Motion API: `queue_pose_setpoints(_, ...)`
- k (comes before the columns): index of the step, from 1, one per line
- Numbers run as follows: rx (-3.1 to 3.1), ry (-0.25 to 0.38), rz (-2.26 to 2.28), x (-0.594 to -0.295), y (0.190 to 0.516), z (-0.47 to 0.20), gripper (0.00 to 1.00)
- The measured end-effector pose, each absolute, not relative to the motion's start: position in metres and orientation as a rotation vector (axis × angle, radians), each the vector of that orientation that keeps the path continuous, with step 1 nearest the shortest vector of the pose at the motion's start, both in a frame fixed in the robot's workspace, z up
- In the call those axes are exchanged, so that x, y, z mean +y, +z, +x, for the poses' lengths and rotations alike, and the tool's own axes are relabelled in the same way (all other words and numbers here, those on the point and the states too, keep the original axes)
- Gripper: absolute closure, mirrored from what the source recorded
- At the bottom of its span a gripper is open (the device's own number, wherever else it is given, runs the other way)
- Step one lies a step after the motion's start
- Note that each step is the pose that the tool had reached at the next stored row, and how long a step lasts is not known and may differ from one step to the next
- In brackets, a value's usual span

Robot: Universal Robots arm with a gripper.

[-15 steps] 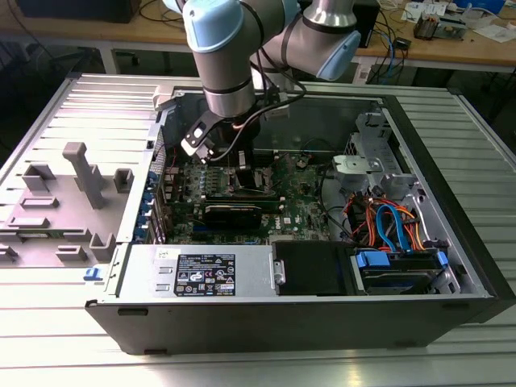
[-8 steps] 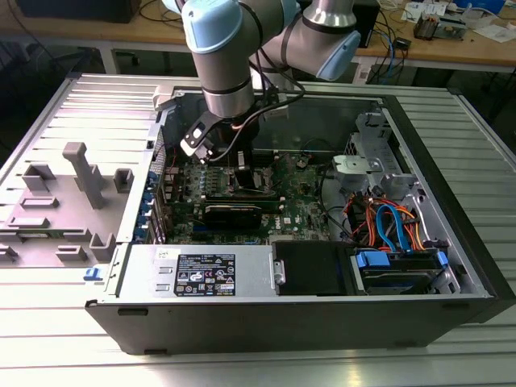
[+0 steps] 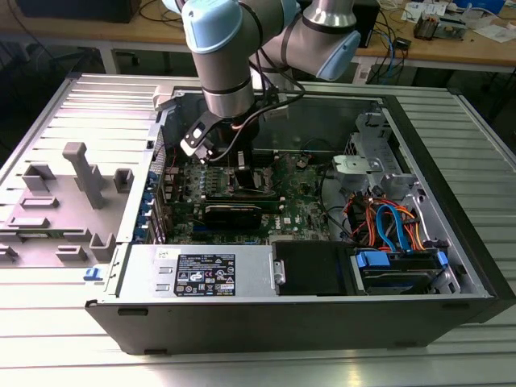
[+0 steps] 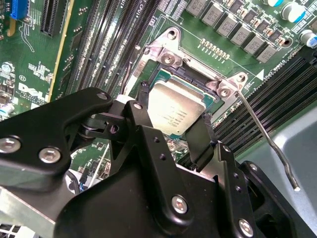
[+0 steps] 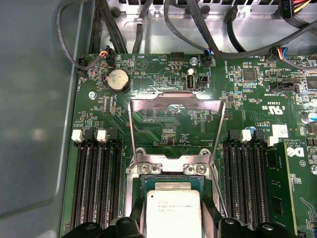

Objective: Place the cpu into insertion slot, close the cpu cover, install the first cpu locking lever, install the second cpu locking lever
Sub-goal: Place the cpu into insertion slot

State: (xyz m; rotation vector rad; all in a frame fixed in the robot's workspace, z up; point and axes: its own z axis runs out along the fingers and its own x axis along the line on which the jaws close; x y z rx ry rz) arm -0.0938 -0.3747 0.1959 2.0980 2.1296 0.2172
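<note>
Pinches the cpu (image 4: 173,101) between the two black fingers (image 4: 144,99) of the gripper (image 4: 174,114), one pressed against each of two opposite edges. Holds the chip flat and low within the insertion slot (image 4: 166,53), printed silver top facing up, with the slot's silver rim visible around it past the fingertips; cannot tell whether fully seated. Has the cpu cover (image 5: 176,97) standing open on its hinge just beyond the fingers, with the green motherboard (image 5: 163,74) visible through its square window. Has one thin wire locking lever (image 4: 257,122) unlatched, slanting away from a slot corner to one side of the fingers. Sits flanked by long black memory slots (image 5: 94,183) on both sides of the fingers. In the exterior view, reaches down with the arm (image 3: 230,56) into the open computer case (image 3: 242,278) lying on its side on the ribbed metal worktop (image 3: 72,355)
</note>
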Motion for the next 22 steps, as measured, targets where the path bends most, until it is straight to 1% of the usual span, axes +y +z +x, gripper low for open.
queue_pose_setpoints(22,2.113,0.214,2.112,-0.3744,0.1955,-0.0927,0.45)
